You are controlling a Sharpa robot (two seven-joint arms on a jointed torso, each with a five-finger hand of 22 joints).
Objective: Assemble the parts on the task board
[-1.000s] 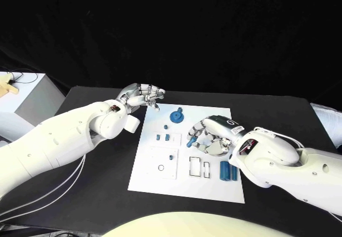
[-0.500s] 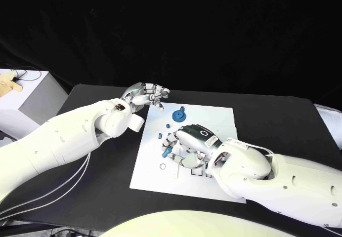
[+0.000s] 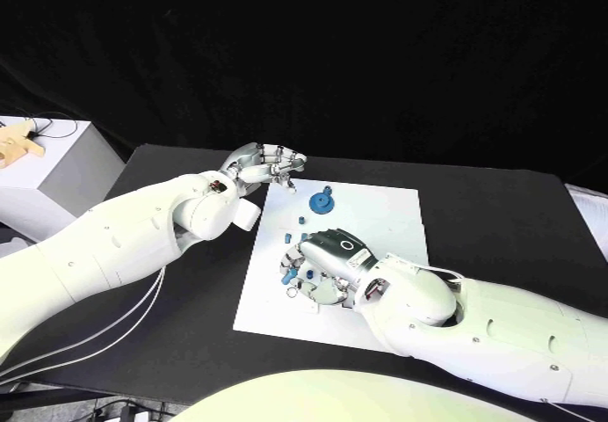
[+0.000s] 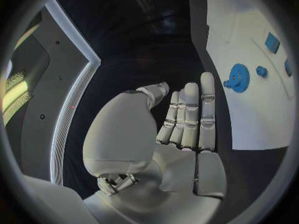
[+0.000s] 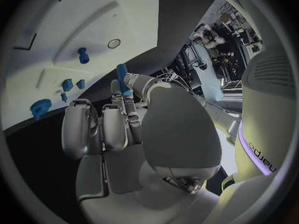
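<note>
The white task board [image 3: 387,220] lies in the middle of the black table. My right hand [image 3: 327,264] hovers well above the board's left half and pinches a short blue peg [image 3: 289,275] between thumb and finger. The right wrist view shows the same blue peg [image 5: 122,79] upright at the fingertips of my right hand [image 5: 124,129]. A blue gear [image 3: 324,202] sits near the board's far edge. My left hand [image 3: 266,163] hangs beyond the board's far left corner; in its wrist view the left hand [image 4: 187,119] holds nothing, fingers straight.
Small blue pieces [image 3: 300,221] sit on the board between the gear and my right hand. A standing blue pin [image 5: 82,55] and a round hole [image 5: 113,43] lie ahead of the held peg. A white box [image 3: 45,180] stands at the table's left.
My right hand has carried the blue peg leftward across the board, from its right-middle to its left half. The left hand has barely moved.
</note>
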